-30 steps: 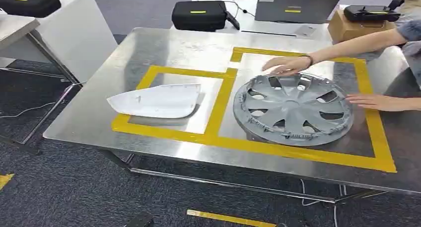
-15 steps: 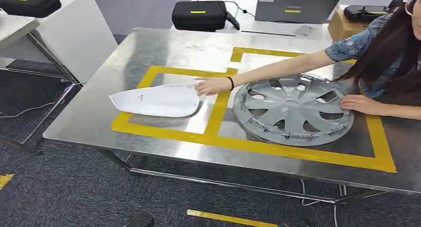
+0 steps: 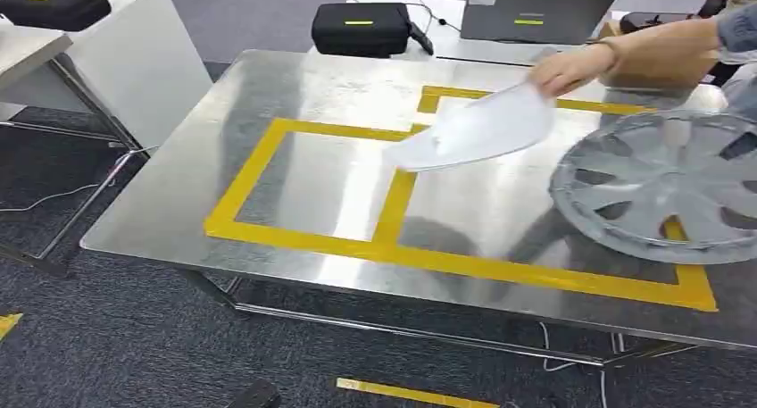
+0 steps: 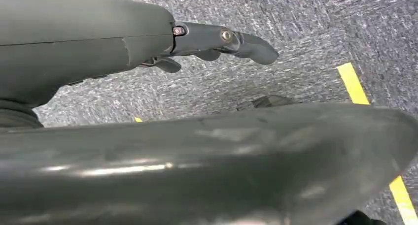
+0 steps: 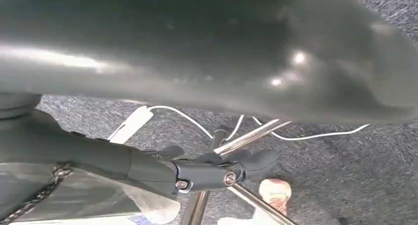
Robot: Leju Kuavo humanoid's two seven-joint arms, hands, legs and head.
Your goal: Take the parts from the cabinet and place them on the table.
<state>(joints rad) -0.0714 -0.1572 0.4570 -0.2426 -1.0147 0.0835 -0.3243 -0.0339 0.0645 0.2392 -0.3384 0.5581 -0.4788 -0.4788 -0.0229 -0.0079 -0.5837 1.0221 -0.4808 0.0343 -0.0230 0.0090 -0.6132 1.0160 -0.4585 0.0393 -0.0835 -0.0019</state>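
**Both robot hands hang empty while a person lifts the parts off the table**

The left hand (image 4: 217, 40) hangs over grey carpet, its dark fingers stretched out loosely and holding nothing. The right hand (image 5: 212, 173) also hangs low, fingers extended and empty, near a chrome table leg (image 5: 246, 136) and a white cable (image 5: 305, 135) on the floor.

In the head view, a person's hand (image 3: 571, 69) reaches in from the far right and grips the white mirror cover (image 3: 478, 131) by its far edge. The cover is tilted and lifted off the steel table (image 3: 295, 78), above the yellow tape (image 3: 393, 207) that divides the 2 marked rectangles. The grey hubcap (image 3: 665, 185) is at the table's right side, raised and tilted over the right-hand rectangle, partly cut by the picture's edge. The left rectangle holds nothing.

Behind the table stand 2 black cases (image 3: 361, 26), a laptop (image 3: 540, 11) and a cardboard box (image 3: 665, 67).
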